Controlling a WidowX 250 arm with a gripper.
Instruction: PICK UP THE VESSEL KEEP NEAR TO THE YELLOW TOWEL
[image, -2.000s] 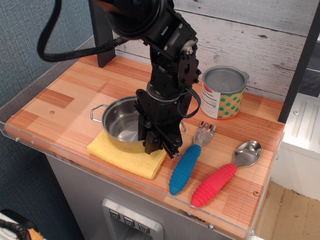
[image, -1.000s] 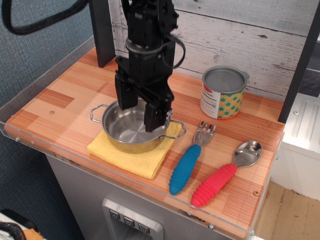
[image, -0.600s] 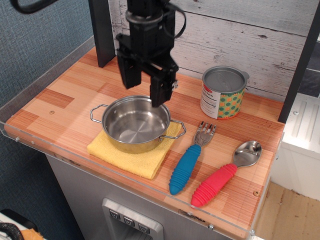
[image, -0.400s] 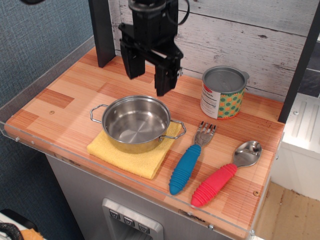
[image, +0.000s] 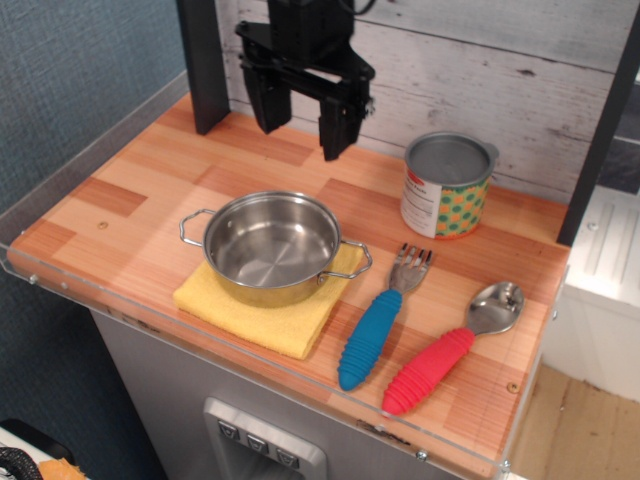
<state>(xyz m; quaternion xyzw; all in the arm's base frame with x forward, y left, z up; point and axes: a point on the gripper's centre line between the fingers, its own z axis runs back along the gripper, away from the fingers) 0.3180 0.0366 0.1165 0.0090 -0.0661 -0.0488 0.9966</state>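
Note:
The vessel (image: 272, 247), a shallow shiny steel pot with two wire loop handles, sits on top of the yellow towel (image: 262, 311) near the front edge of the wooden table. The black gripper (image: 302, 132) hangs high above the table behind the pot, well clear of it. Its two fingers are spread apart and hold nothing.
A tin can (image: 447, 186) with a colourful dotted label stands at the back right. A blue-handled fork (image: 378, 320) and a red-handled spoon (image: 450, 346) lie to the right of the pot. A dark post (image: 204, 60) stands at the back left. A clear rim (image: 250, 377) edges the table.
The gripper was down at the pot's front right rim, then opened and rose up and back, away from the pot. The pot stays on the towel.

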